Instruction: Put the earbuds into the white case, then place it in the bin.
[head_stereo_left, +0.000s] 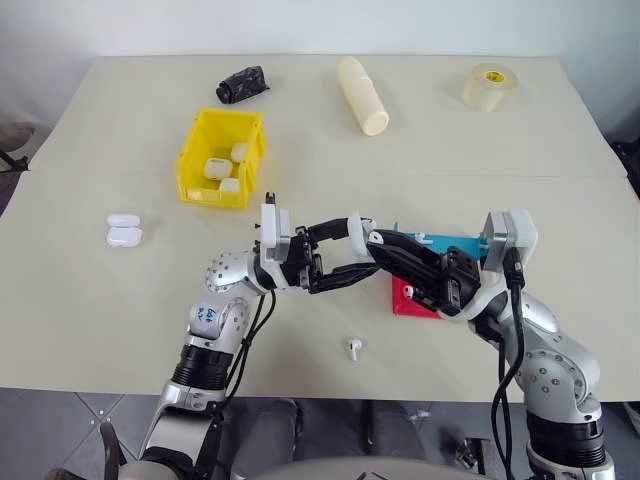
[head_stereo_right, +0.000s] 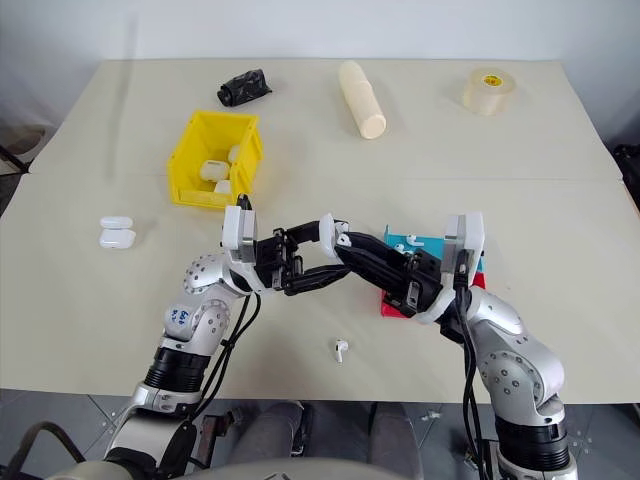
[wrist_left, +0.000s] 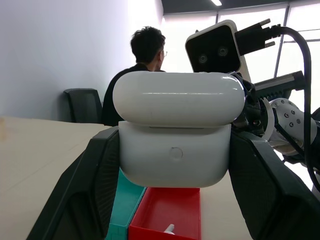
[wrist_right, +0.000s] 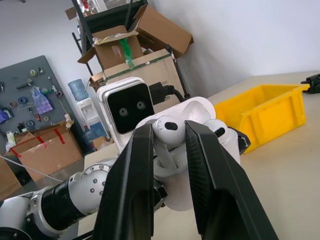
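- grippers meet above the table (head_stereo_left: 120, 320), just left of the trays: your left gripper (head_stereo_left: 352, 250) is clamped on the white case (wrist_left: 175, 132), its lid hinged open, and your right gripper (wrist_right: 169, 135) is pinched on one earbud (wrist_right: 167, 129).
- in the right wrist view you see that earbud's rounded head between the two black fingers (wrist_right: 131, 170), right at the open case, with a second earbud (wrist_right: 218, 128) already sitting in it just beside.
- in the left wrist view your case sits squarely between the left fingers (wrist_left: 95, 175), lid above body, small round button facing the camera.
- another earbud (head_stereo_left: 353, 348) lies loose on the table, nearer to you than the grippers and apart from them.
- the yellow bin (head_stereo_left: 196, 160) stands on your left, farther back, well apart from the held case; you can see several white cases inside it.
- one more white case lies open on the table at the far left.
- the red tray (head_stereo_left: 402, 300) and blue tray (head_stereo_left: 445, 243) lie side by side under your right arm.
- at the table's far edge you have a black bundle (head_stereo_left: 241, 84), a cream cylinder (head_stereo_left: 361, 95) and a tape roll (head_stereo_left: 489, 87).
- a person (wrist_left: 139, 70) sits in the background of the left wrist view.
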